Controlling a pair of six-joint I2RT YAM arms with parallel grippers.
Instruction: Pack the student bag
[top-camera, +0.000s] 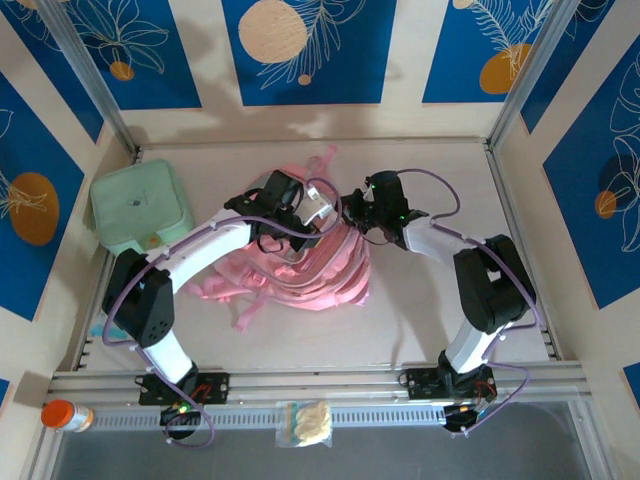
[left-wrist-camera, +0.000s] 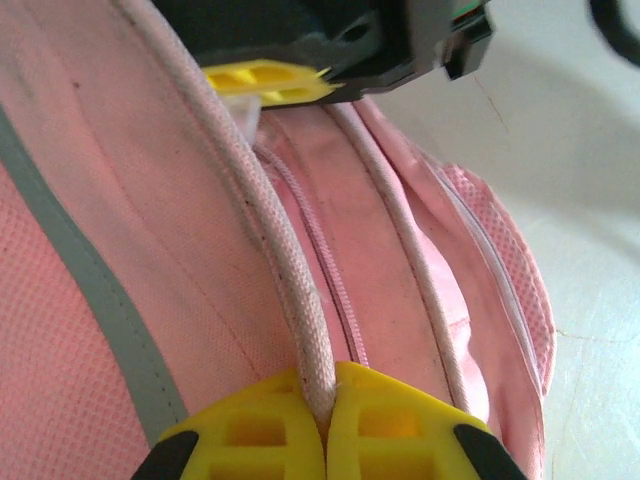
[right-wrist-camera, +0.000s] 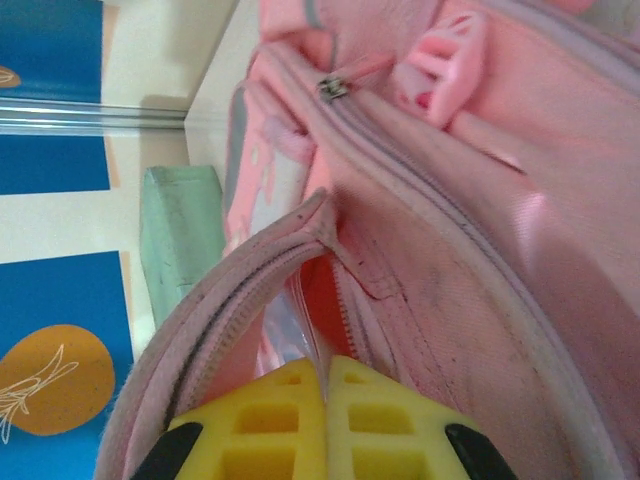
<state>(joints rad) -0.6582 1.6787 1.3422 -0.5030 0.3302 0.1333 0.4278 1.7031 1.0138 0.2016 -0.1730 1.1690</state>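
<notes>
1. Top external: the student bag (top-camera: 330, 282) lies mid-table.
2. Left gripper (left-wrist-camera: 325, 388) is clamped on its piping (left-wrist-camera: 290, 290); right gripper (right-wrist-camera: 325, 372) pinches, seemingly, the zip edge (right-wrist-camera: 268, 252).
3. Opposed pulls could slip the thin piping free.

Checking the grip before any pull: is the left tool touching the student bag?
Touching. Left wrist view: the left tool is shut on the student bag's piping, pinched between its yellow fingers.
</notes>
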